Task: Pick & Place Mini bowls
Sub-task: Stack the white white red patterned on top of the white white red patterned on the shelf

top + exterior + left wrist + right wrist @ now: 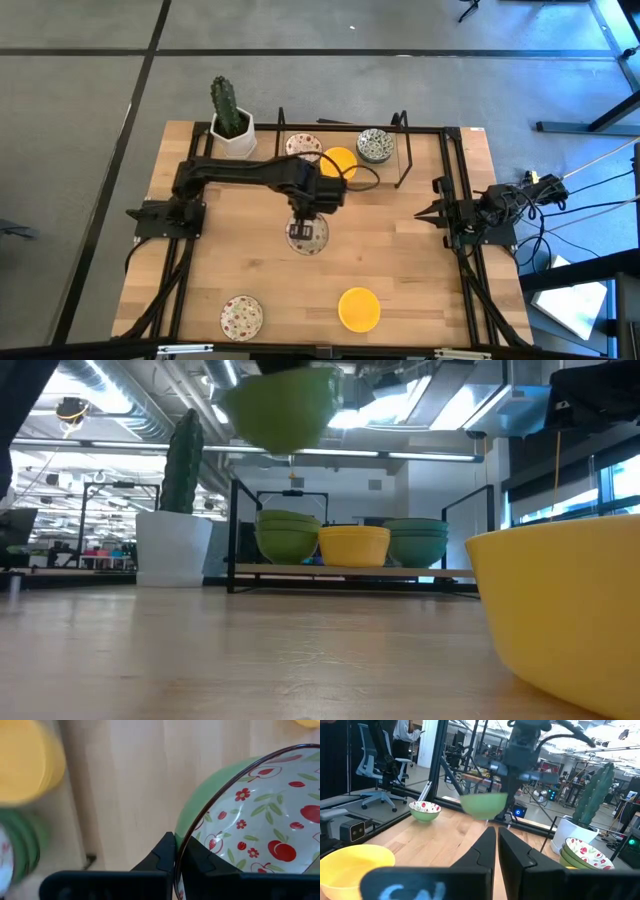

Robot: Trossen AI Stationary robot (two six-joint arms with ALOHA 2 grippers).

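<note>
Red-speckled bowl (260, 820) carried above the bench (400, 260).
Left gripper (176, 857) pinched its rim; next, set it down.

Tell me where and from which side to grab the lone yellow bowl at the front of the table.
Grip the yellow bowl by its rim, coming straight down from above. It sits upright and open, standing alone on the table, so one finger can probably slip inside the thin wall and one outside. That is how the left gripper pinches the red-patterned bowl. The right gripper, shut and idle, is nearer.
</note>
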